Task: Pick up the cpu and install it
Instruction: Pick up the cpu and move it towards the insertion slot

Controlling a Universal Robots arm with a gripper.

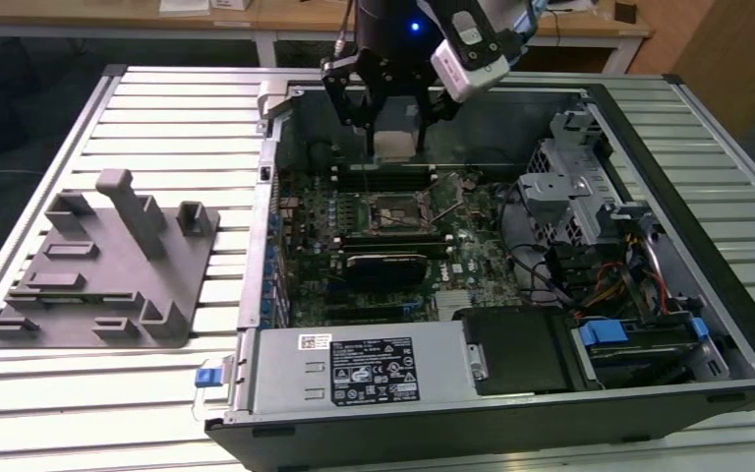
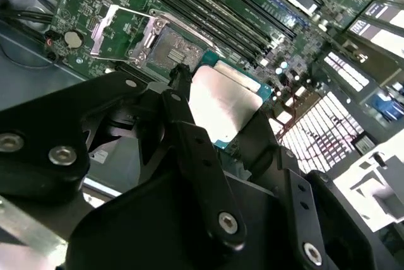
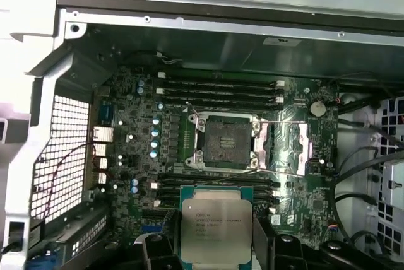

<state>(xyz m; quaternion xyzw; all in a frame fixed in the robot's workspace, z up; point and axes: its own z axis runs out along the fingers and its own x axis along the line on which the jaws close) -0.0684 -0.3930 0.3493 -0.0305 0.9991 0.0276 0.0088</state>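
My gripper [image 1: 396, 138] hangs over the back of the open computer case and is shut on the cpu [image 1: 395, 147], a flat square chip with a silvery top. In both wrist views the cpu [image 3: 216, 223] [image 2: 224, 103] sits between the two black fingers [image 3: 154, 248] [image 2: 182, 103]. The empty black socket [image 3: 225, 140] [image 1: 393, 211] lies on the green motherboard below and a little ahead of the chip. Its metal retention plate [image 3: 287, 140] is swung open to one side. The cpu is held in the air, apart from the socket.
The case wall [image 1: 270, 147] and rear panel [image 3: 208, 36] stand close around the arm. Memory slots [image 3: 218, 90] run beside the socket. A drive cage [image 1: 574, 187] and cables fill the exterior view's right. A grey plastic fixture block [image 1: 102, 265] sits on the slatted table on that view's left.
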